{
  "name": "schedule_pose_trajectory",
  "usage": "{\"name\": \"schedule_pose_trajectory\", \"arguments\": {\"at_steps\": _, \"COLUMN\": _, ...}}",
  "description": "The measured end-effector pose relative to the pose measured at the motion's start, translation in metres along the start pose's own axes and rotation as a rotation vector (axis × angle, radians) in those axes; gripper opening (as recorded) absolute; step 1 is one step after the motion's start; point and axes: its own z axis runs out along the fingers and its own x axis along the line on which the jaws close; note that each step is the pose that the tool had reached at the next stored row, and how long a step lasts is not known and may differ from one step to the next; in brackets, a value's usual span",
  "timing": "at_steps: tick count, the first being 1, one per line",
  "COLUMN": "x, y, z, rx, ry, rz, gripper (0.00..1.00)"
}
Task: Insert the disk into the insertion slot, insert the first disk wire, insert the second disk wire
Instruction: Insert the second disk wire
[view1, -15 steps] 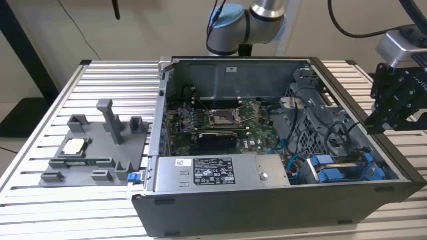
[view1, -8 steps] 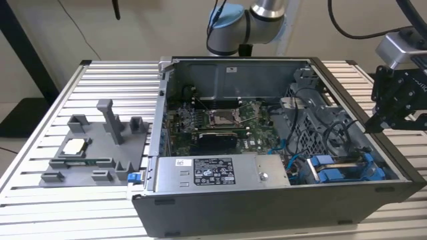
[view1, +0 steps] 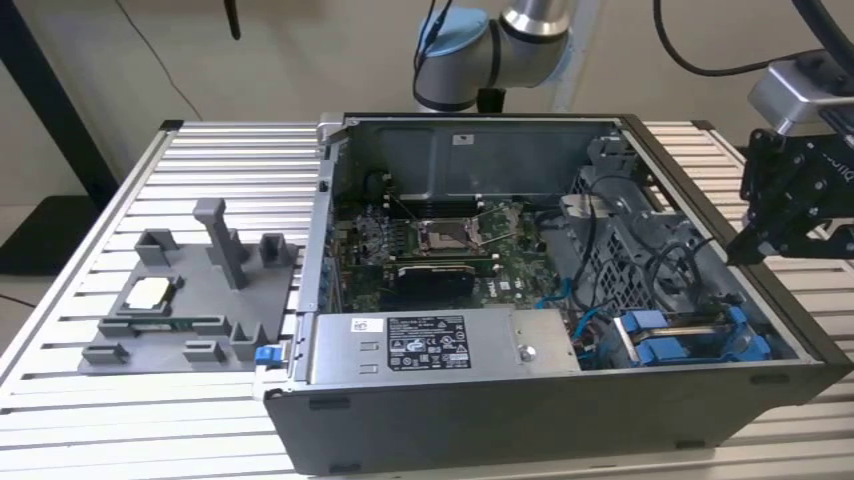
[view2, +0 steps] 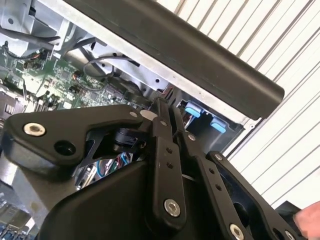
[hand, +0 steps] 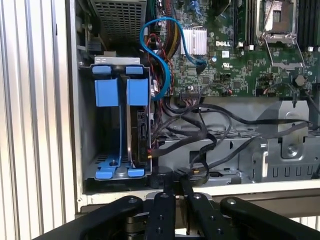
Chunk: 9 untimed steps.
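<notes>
**Here: claw closed at the case rim, disk in its bay**

Partly hidden, the disk (hand: 141, 132) stands on edge inside the insertion slot (hand: 87, 125), so the first wrist view shows only its dark narrow side and the blue carrier rails. In the exterior view it sits at the lower right of the frame, inside the open computer case (view1: 534, 440). Black cables (hand: 220, 125) and a blue cable (hand: 162, 75) crowd the disk's connector end; whether any is plugged in cannot be made out. The claw (hand: 172, 180) is cut off by the frame edge in both wrist views. Its fingers (view2: 161, 150) lie almost side by side, and whether anything thin is pinched between them cannot be told. In the exterior view the claw (view1: 750, 245) hangs at the right edge, tilted over the case's rim above the slatted surface (view1: 80, 400), while an arm joint (view1: 461, 50) shows at the top centre.
</notes>
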Motion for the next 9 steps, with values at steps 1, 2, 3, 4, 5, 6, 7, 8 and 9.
{"name": "schedule_pose_trajectory", "arguments": {"at_steps": 1, "x": 0.0, "y": 0.0023, "z": -0.001, "rx": 0.0, "ry": 0.0, "rz": 0.0, "gripper": 0.16}}
{"name": "schedule_pose_trajectory", "arguments": {"at_steps": 2, "x": -0.0001, "y": 0.0054, "z": -0.0022, "rx": 0.0, "ry": 0.0, "rz": 0.0, "gripper": 0.16}}
{"name": "schedule_pose_trajectory", "arguments": {"at_steps": 3, "x": -0.0002, "y": 0.0088, "z": -0.0036, "rx": 0.0, "ry": 0.0, "rz": 0.0, "gripper": 0.16}}
{"name": "schedule_pose_trajectory", "arguments": {"at_steps": 4, "x": -0.0003, "y": 0.0127, "z": -0.0049, "rx": 0.0, "ry": -0.0001, "rz": 0.0, "gripper": 0.16}}
{"name": "schedule_pose_trajectory", "arguments": {"at_steps": 5, "x": -0.0003, "y": 0.0167, "z": -0.0059, "rx": 0.0, "ry": -0.0001, "rz": 0.0, "gripper": 0.16}}
{"name": "schedule_pose_trajectory", "arguments": {"at_steps": 6, "x": -0.0003, "y": 0.0213, "z": -0.0067, "rx": 0.0, "ry": 0.0001, "rz": 0.0, "gripper": 0.16}}
{"name": "schedule_pose_trajectory", "arguments": {"at_steps": 7, "x": -0.0002, "y": 0.026, "z": -0.0074, "rx": 0.0, "ry": 0.0002, "rz": 0.0, "gripper": 0.16}}
{"name": "schedule_pose_trajectory", "arguments": {"at_steps": 8, "x": -0.0002, "y": 0.0303, "z": -0.0079, "rx": 0.0, "ry": 0.0003, "rz": 0.0, "gripper": 0.16}}
{"name": "schedule_pose_trajectory", "arguments": {"at_steps": 9, "x": -0.0001, "y": 0.0352, "z": -0.0084, "rx": 0.0, "ry": 0.0004, "rz": 0.0, "gripper": 0.16}}
